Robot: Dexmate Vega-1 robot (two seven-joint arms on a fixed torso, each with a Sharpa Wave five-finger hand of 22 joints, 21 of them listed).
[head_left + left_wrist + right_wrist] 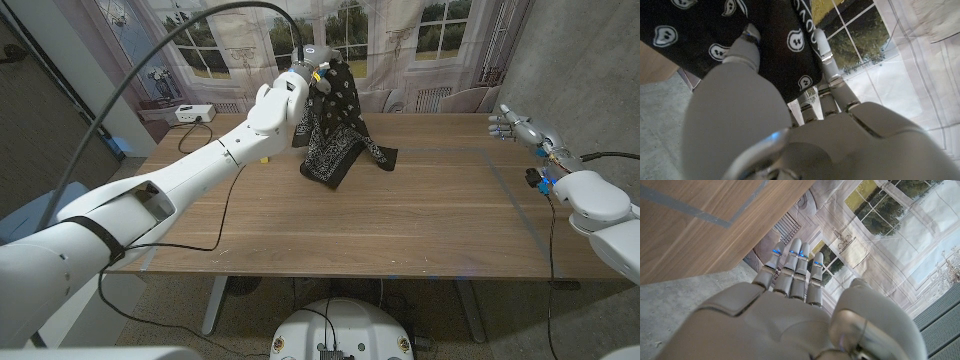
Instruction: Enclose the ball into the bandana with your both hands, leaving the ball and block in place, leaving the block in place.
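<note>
Left hand [308, 62] gripping one lifted bandana [335, 135] (right hand [518, 127] empty, apart)

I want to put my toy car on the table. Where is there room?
The near half of the table is bare wood, in front of the bandana. There is bare wood too between the bandana and the right hand. It is crowded at the far middle, where the left hand holds the bandana up beside a small yellow block.
</note>
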